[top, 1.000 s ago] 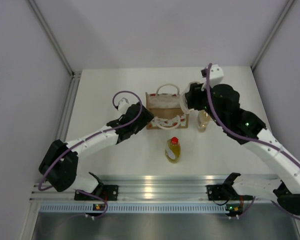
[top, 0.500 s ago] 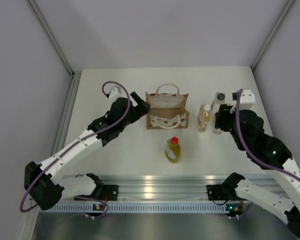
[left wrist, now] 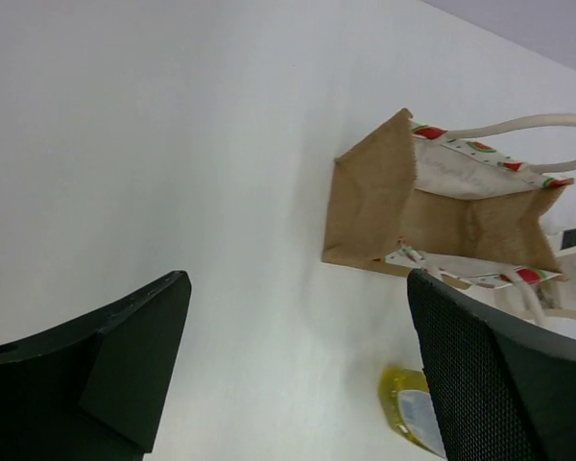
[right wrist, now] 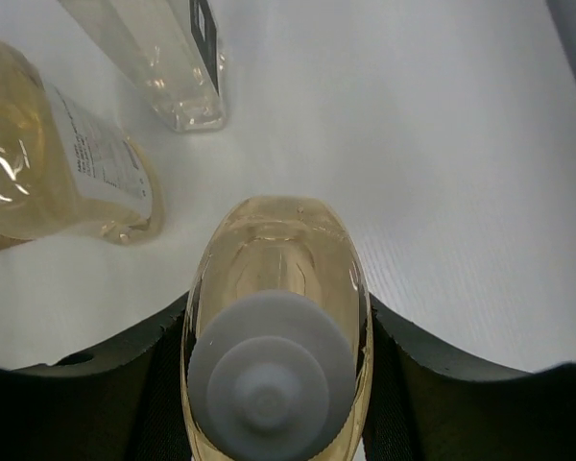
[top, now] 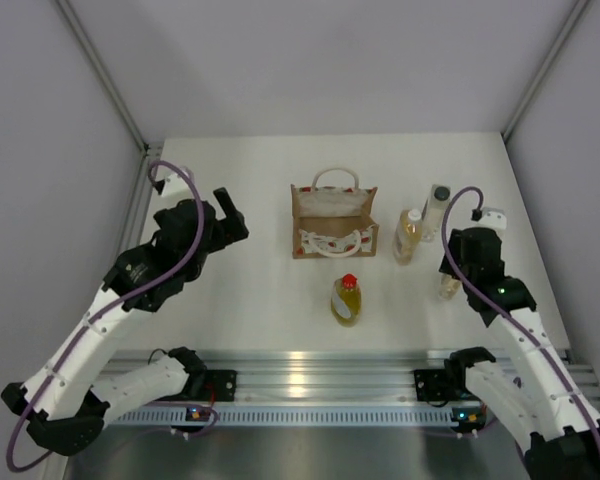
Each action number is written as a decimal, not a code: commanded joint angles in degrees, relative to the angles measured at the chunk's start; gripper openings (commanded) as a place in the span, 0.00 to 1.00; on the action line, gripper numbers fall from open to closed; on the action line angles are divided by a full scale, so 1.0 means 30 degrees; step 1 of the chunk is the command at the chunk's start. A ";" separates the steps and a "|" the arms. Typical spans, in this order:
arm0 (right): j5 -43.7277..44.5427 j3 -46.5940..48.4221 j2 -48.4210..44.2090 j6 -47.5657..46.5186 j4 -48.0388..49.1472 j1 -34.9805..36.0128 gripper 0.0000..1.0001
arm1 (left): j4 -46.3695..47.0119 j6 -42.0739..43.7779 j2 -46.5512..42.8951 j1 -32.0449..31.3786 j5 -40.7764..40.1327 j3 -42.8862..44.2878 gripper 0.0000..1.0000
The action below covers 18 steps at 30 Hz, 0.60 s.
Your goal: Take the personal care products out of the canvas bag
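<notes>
The canvas bag (top: pixel 330 222) stands upright at the table's middle back, and it also shows in the left wrist view (left wrist: pixel 442 206) with its mouth open. A yellow bottle with a red cap (top: pixel 346 298) stands in front of it. An amber bottle (top: pixel 408 236) and a pale bottle with a dark cap (top: pixel 438 207) stand to the right of the bag. My right gripper (top: pixel 450 284) is shut on a second amber bottle (right wrist: pixel 274 336), its pads against both sides, low over the table. My left gripper (top: pixel 230 214) is open and empty, left of the bag.
In the right wrist view the standing amber bottle (right wrist: pixel 62 163) and the pale bottle (right wrist: pixel 168 58) are close beyond the held one. The yellow bottle (left wrist: pixel 413 413) shows by my left gripper's right finger. Grey walls close in the table on both sides.
My right arm has swung from the bag to the right and nearer, carrying the amber bottle down beside the other bottles. My left arm has drawn back left, away from the bag.
</notes>
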 commanded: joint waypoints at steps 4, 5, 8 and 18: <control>-0.2116 -0.2565 0.0626 -0.0098 0.8455 -0.0277 0.00 | -0.2555 0.3444 -0.2552 0.0074 -0.2260 -0.0789 0.98; -0.2116 -0.2887 0.0655 -0.0098 0.8632 -0.0277 0.00 | -0.2526 0.3330 -0.2731 0.0074 -0.2760 -0.1112 0.98; -0.2320 -0.2861 0.1035 -0.0039 0.8634 -0.0277 0.00 | -0.2088 0.3037 -0.3113 0.0074 -0.4166 -0.2518 0.98; -0.3228 -0.2803 0.1096 -0.0098 0.7083 -0.0189 0.53 | -0.1910 0.1923 -0.3406 0.0630 -0.5226 -0.3693 0.98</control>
